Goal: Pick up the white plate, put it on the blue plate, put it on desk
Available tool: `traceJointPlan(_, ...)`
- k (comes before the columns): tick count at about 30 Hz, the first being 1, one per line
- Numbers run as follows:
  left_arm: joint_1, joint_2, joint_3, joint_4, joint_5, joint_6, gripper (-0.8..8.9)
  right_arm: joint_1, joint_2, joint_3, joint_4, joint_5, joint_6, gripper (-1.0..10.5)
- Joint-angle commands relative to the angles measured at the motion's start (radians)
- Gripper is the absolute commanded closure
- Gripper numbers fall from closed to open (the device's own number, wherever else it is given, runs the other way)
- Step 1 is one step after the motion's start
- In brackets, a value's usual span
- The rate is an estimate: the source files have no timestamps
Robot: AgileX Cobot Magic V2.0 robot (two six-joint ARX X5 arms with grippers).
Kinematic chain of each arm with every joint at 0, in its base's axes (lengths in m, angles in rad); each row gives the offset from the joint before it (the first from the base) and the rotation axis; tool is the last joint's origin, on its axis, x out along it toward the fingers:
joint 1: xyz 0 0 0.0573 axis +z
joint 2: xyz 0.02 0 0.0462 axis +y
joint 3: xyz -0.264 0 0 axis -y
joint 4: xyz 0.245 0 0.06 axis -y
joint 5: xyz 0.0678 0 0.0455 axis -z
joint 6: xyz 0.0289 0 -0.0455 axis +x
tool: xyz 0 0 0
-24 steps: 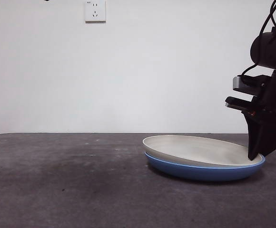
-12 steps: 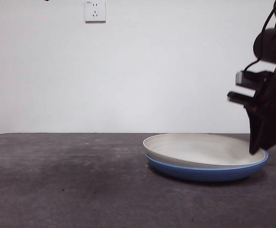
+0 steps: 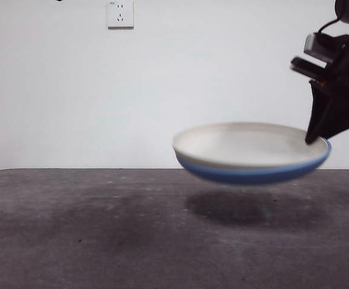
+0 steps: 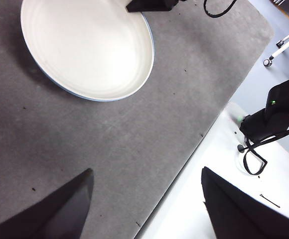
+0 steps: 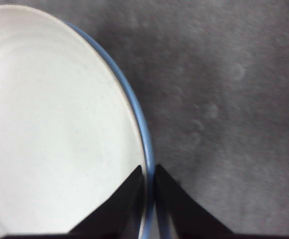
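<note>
Right gripper [image 5: 149,186] jaws pinched on the rims of both stacked plates: white plate [image 3: 243,144] nested in blue plate [image 3: 253,173], the pair airborne above the desk [image 3: 102,241] (edges blurred, so tilt is hard to judge). Left gripper [image 4: 144,199] idle, jaws apart. Step looks like the carry; next it needs a level descent to the desk, then release

White plate [image 4: 87,47] nested in blue plate [image 4: 134,90], left end effector [image 4: 147,196] open, apart.
</note>
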Motion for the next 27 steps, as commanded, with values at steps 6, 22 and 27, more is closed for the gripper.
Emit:
traceJointPlan(6, -0.006, 0.008, 0.007, 0.008, 0.002, 0.005, 4.7, 0.064, 0.006, 0.061, 0.051, -0.017, 0.091, 9.3)
traceJointPlan(22, -0.006, 0.008, 0.007, 0.007, 0.002, 0.005, 4.7, 0.197, 0.196, 0.084, 0.233, 0.007, 0.233, 9.3)
traceJointPlan(27, -0.006, 0.008, 0.007, 0.007, 0.002, 0.005, 4.7, 0.211, 0.27, 0.084, 0.259, 0.007, 0.251, 9.3)
